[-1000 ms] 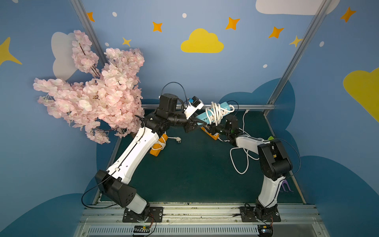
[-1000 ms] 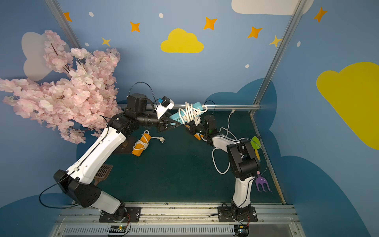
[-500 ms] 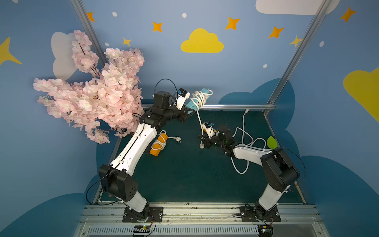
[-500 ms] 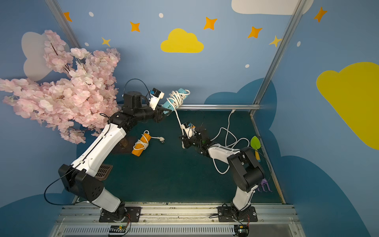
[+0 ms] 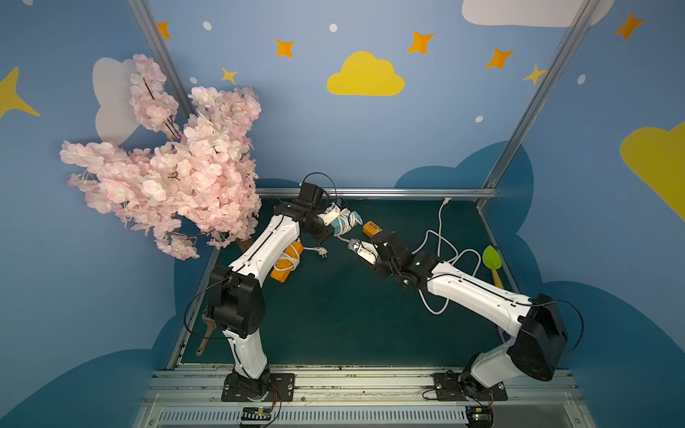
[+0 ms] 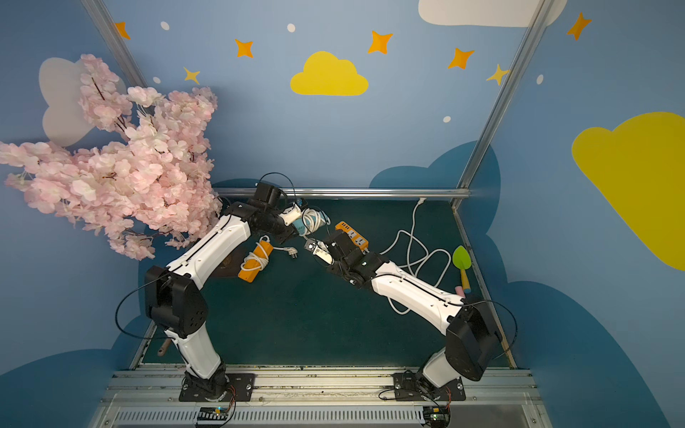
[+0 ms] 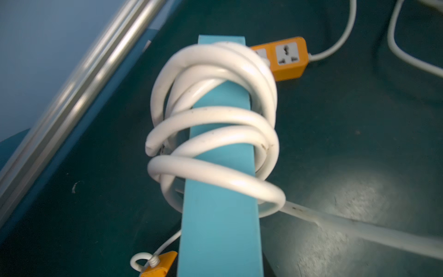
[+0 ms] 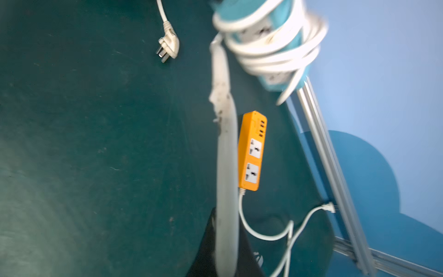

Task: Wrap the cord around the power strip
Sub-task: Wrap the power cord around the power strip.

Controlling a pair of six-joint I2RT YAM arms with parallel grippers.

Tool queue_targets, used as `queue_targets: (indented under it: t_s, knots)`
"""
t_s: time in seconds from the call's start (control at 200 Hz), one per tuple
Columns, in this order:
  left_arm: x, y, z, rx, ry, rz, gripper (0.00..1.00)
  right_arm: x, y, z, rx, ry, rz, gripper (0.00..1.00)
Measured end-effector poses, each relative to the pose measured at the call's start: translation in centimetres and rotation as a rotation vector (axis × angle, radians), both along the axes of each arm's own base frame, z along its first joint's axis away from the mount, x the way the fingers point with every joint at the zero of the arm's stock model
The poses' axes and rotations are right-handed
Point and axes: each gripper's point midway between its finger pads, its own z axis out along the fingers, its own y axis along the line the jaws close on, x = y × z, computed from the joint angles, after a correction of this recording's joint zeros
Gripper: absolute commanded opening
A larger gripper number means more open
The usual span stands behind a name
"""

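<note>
One orange strip (image 8: 251, 160) beside cord (image 8: 225, 167)

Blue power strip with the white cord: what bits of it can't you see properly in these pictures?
- Left wrist view: the blue power strip runs off the bottom edge; its near end is unseen.
- Right wrist view: blur smears the strip and the cord; the top edge cuts the strip, the bottom edge cuts the cord.
- Both top views: the strip is too small to show detail under the cord loops.

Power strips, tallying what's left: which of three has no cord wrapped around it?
Orange power strip near the right gripper; the blue strip and second orange strip are coiled.
</note>
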Motion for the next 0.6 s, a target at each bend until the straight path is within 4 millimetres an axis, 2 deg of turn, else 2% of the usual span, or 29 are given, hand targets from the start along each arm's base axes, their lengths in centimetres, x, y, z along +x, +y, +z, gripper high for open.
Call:
queue_targets:
  t_s: [0.1,0.185,0.37,0.481,0.601]
  knots:
    - [-3.5,-2.3,-0.9,-0.023,0.068,-0.099,0.02,1.7,-0.6,4.1,-0.01,-0.07,0.02,0.0]
    - [-6.6,-4.2,0.0,-0.102,0.101,-0.182,0.03,3.0,-1.5,5.7,0.0,-0.077,0.053,0.0]
    - [-11.2,-5.9,3.7,-0.272,0.109,-0.3,0.02,5.2,-3.6,6.5,0.079,0.042,0.159,0.0]
    - [-13.3,-7.4,6.1,-0.38,0.114,-0.374,0.03,5.1,-2.6,6.1,0.13,0.166,0.294,0.0]
    - [-14.5,-8.3,7.1,-0.457,0.153,-0.415,0.02,4.0,-1.7,6.2,0.234,0.345,0.454,0.01]
